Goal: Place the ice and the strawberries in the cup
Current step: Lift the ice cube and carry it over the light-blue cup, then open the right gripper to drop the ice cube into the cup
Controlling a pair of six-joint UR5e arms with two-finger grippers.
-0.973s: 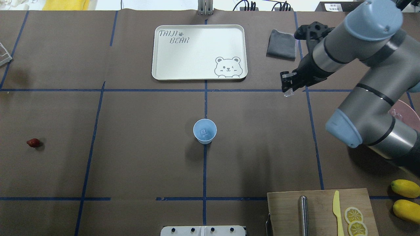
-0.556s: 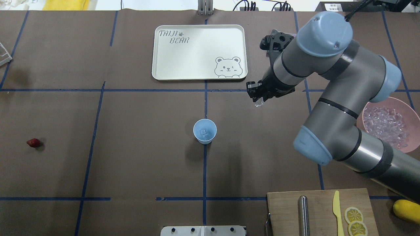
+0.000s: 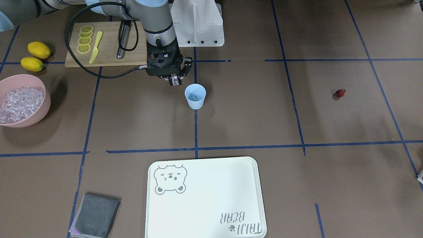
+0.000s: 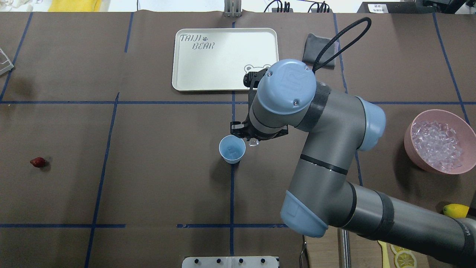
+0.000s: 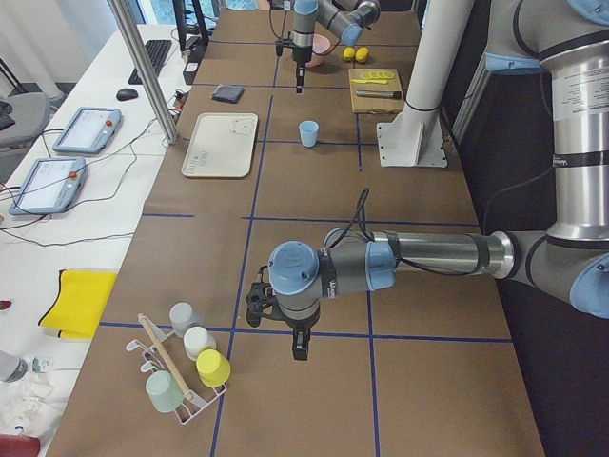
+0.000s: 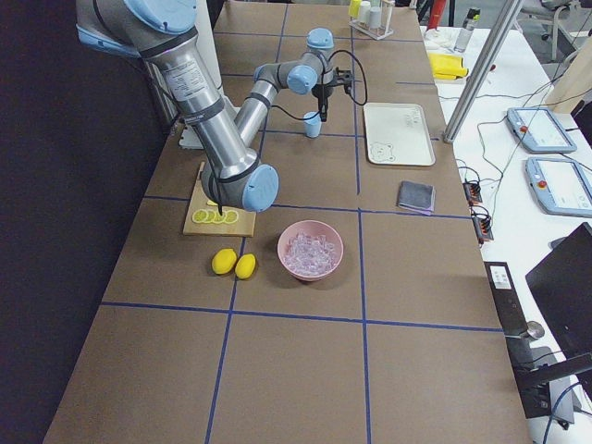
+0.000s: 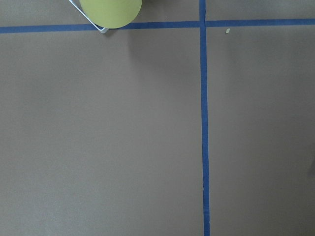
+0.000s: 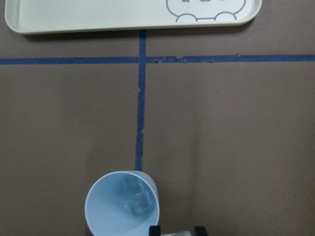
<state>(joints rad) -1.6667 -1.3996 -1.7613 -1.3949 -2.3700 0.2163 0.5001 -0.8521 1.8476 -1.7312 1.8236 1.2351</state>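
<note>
Right gripper [image 3: 174,79] has its fingers pinched nearly closed on one ice cube [image 4: 254,142], and it's hanging just beside the cup [image 4: 232,149], not over the mouth. In the wrist view the cup sits off to one side of the fingers. If it lets go here, I reckon the cube hits the rim or skids across the table [image 4: 148,186]. If it comes in low, it could knock that light cup over and spill the ice [image 8: 137,201] inside. A slick cube could also just squirt out. The strawberry [image 4: 38,162] is well apart, untouched. The left gripper [image 5: 300,348] is parked far off and I can't tell its fingers.
</note>
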